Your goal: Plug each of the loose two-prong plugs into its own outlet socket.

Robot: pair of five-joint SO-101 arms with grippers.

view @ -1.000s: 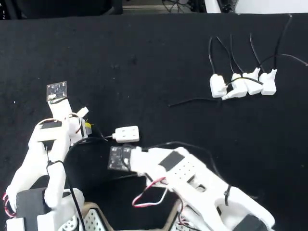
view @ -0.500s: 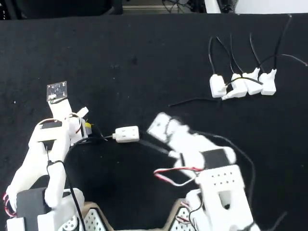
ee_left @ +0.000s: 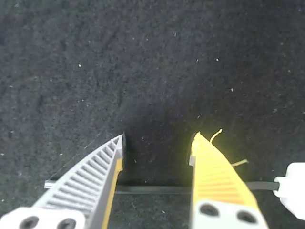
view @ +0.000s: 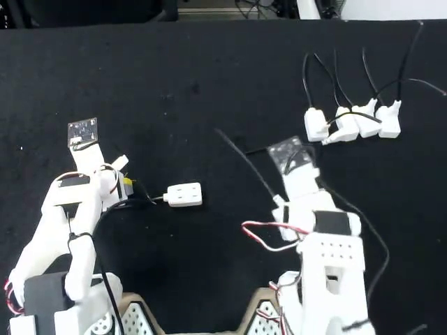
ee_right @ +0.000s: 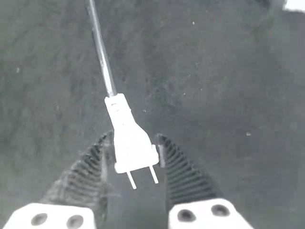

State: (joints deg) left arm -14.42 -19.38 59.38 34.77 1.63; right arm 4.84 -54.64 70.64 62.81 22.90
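Between my right fingers, a plug bound for its socket

Right of centre in the high view, my right gripper (ee_right: 133, 138) is clamped on the white two-prong plug (ee_right: 127, 143) by its sides, prongs toward my wrist and cord trailing away. My left gripper (ee_left: 158, 137) stands part open astride the thin black cable (ee_left: 152, 189) of the white outlet block (view: 184, 194), probably to steady it. More white plugs (view: 353, 122) lie upper right on the black cloth table (view: 174, 84).
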